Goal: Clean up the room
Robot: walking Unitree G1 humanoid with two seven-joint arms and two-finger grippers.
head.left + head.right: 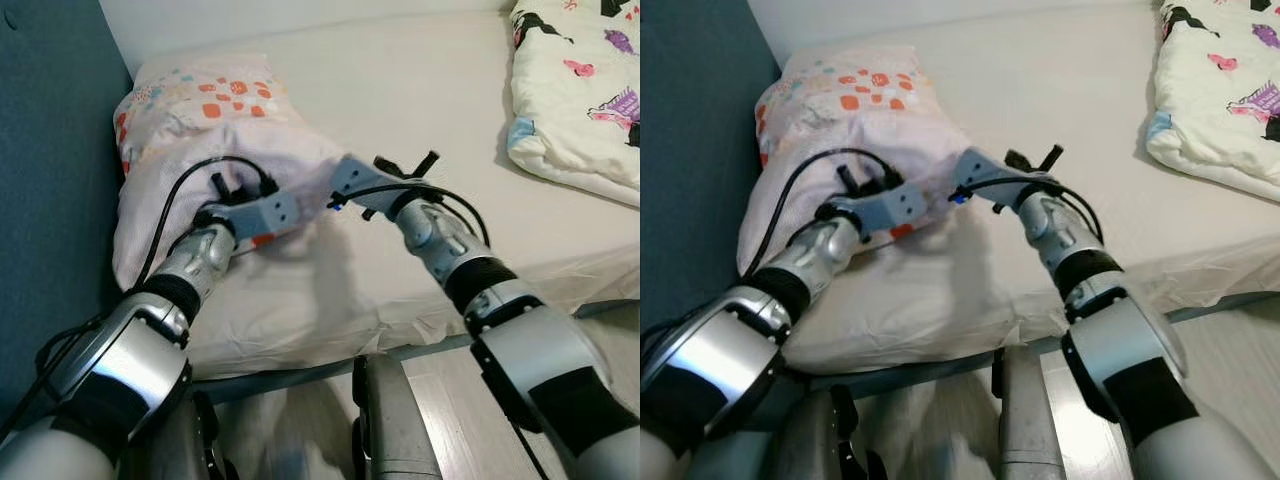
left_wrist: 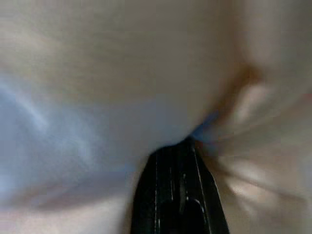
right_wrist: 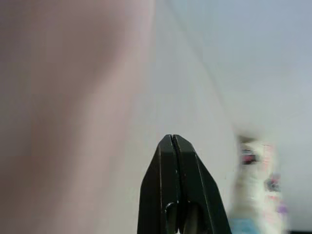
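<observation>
Both grippers press into the pink pillow (image 1: 210,130) on the cream mattress (image 1: 420,90): left gripper (image 2: 187,146) pinching pillow fabric, right gripper (image 3: 173,141) clenched on nothing; patterned quilt (image 1: 580,90) lies well apart.

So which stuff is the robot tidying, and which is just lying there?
Part of the job:
pillow
left gripper, pinching the pillow
right gripper, shut beside the pillow

Just lying about:
blanket
bed
</observation>
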